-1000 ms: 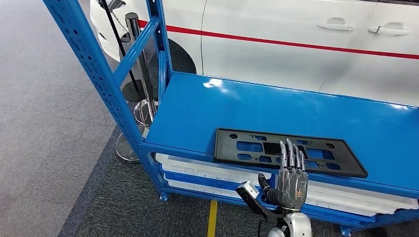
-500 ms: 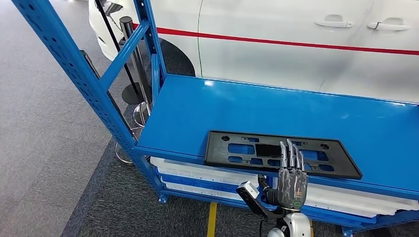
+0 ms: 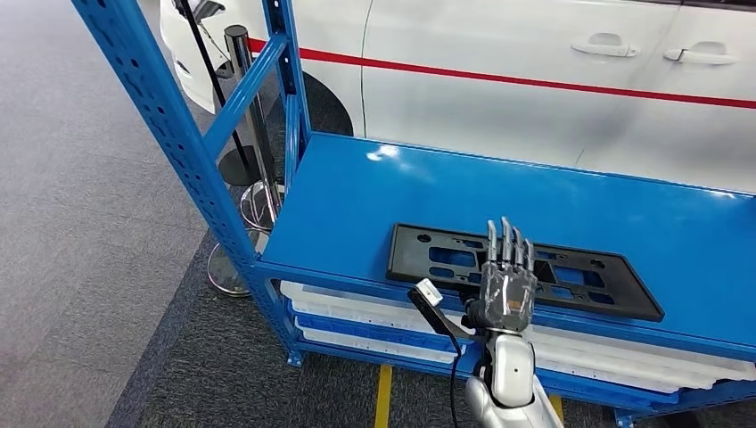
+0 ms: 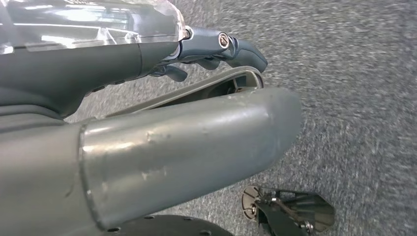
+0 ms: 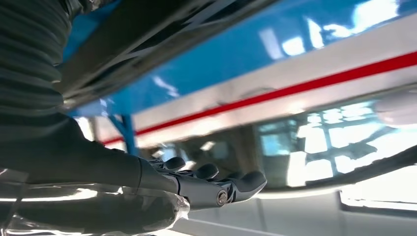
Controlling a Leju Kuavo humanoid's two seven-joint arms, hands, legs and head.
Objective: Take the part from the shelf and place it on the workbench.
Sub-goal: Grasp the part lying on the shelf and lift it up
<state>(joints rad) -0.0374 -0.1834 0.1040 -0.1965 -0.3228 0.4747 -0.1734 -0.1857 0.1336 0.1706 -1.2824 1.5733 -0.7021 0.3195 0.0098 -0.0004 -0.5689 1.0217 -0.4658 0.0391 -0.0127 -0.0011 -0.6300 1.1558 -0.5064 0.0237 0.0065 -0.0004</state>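
Note:
The part is a flat black plastic frame (image 3: 406,259) with several cut-outs, lying near the front edge of the blue shelf (image 3: 374,196). In the head view my right hand (image 3: 506,285) is raised in front of the shelf, its fingers straight and apart over the frame's far edge. It holds nothing, and I cannot tell whether it touches the frame. The right wrist view shows the same hand (image 5: 206,189) with its fingers stretched out above the blue shelf. My left hand (image 4: 211,49) hangs over the grey carpet, fingers loose and empty.
A white car (image 3: 499,98) with a red stripe stands close behind the shelf. Blue uprights (image 3: 169,134) rise at the shelf's left end, with chrome stanchion posts (image 3: 245,98) beside them. White trays (image 3: 374,308) sit on the level under the shelf top.
My right hand has risen and moved forward and slightly left, so its fingers now lie over the frame's far edge. The camera has swayed a little.

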